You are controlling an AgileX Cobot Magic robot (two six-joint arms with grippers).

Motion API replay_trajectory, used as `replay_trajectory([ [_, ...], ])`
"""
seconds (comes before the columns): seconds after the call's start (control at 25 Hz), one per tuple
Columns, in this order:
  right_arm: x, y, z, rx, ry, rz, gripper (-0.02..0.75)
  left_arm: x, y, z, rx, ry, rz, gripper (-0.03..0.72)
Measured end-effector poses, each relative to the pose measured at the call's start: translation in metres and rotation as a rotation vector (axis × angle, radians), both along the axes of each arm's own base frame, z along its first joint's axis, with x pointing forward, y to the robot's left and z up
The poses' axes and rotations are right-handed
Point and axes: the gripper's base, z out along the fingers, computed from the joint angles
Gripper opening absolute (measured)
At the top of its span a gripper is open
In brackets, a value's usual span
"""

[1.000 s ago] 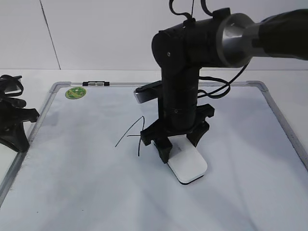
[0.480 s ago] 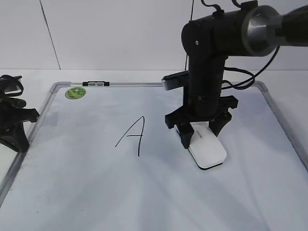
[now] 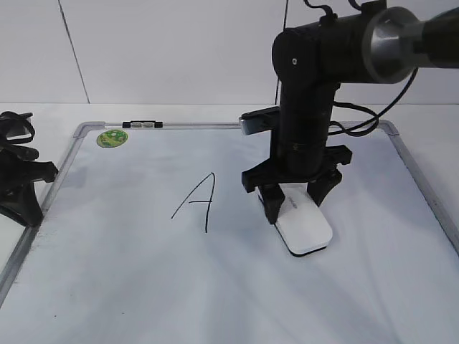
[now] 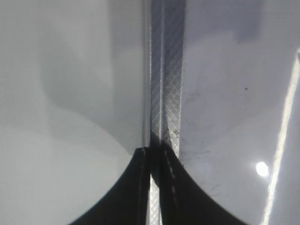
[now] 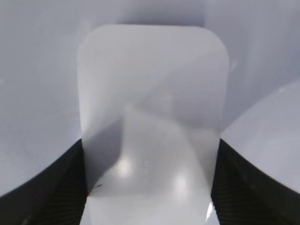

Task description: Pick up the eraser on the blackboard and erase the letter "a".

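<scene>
Gripping the eraser [image 3: 305,228] by its long sides, the right claw [image 3: 294,204] is pinching it from above while its pad is lying flat on the blackboard [image 3: 129,287], right of centre. In the right wrist view the eraser [image 5: 150,112] is filling the gap between both dark fingers [image 5: 42,197]. A capital "A" [image 3: 197,201] is sitting just left of the eraser, apart from it, with bare board between them; no lowercase letter is showing. A green sticker [image 3: 112,137] and a small clip [image 3: 142,125] are sitting at the far left corner of the frame, well away. The left claw [image 3: 21,183] is resting off the board's left edge on the white counter [image 3: 43,115]; its wrist view is showing its fingers [image 4: 140,187] pressed together over the frame rail [image 4: 164,93].
</scene>
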Motion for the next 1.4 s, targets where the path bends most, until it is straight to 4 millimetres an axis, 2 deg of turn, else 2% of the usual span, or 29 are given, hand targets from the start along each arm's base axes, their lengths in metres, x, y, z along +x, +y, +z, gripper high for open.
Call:
replay_trajectory([
  [0.12,-0.009,0.01,0.011,0.032,-0.01,0.021,0.563,0.0,0.0,0.0,0.0,0.0,0.0,0.017],
  [0.24,-0.017,0.011,0.043,0.079,-0.072,0.024,0.563,0.0,0.0,0.0,0.0,0.0,0.0,0.017],
  [0.36,-0.024,0.005,0.074,0.105,-0.143,0.018,0.563,0.0,0.0,0.0,0.0,0.0,0.0,0.017],
  [0.6,-0.028,-0.017,0.112,0.057,-0.278,-0.048,0.563,0.0,0.0,0.0,0.0,0.0,0.0,0.017],
  [1.16,0.004,-0.121,0.124,0.014,-0.312,-0.34,0.563,0.0,0.0,0.0,0.0,0.0,0.0,0.017],
  [1.4,0.007,-0.16,0.117,-0.009,-0.286,-0.435,0.563,0.0,0.0,0.0,0.0,0.0,0.0,0.017],
])
